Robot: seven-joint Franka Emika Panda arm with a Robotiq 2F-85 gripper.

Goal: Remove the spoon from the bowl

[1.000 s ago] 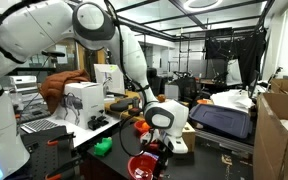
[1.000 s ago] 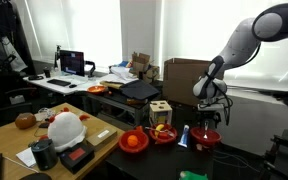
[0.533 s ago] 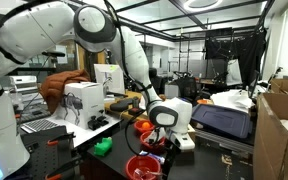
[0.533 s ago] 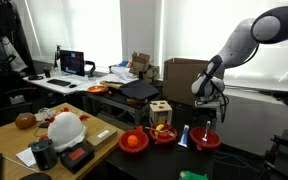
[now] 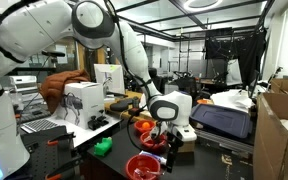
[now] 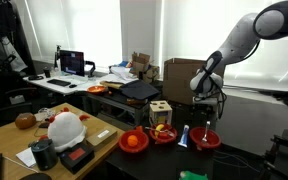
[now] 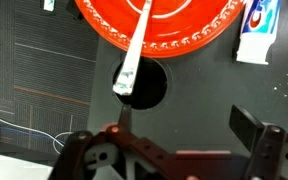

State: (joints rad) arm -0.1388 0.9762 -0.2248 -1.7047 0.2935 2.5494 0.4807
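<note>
Near the round red plastic bowl (image 7: 194,25), open end effector (image 7: 184,130); flat pale spoon (image 7: 136,50) across its beaded rim

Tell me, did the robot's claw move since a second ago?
Yes. The gripper has gone up, so it now hangs higher above the red bowl, which has stayed put on the table.

The arm (image 5: 130,52) reaches downward, its pincer (image 7: 169,140) hanging with jaws spread wide.

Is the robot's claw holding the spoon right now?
No, the gripper stands open and empty, clear of the spoon, whose handle sticks out over the rim of the red bowl.
</note>
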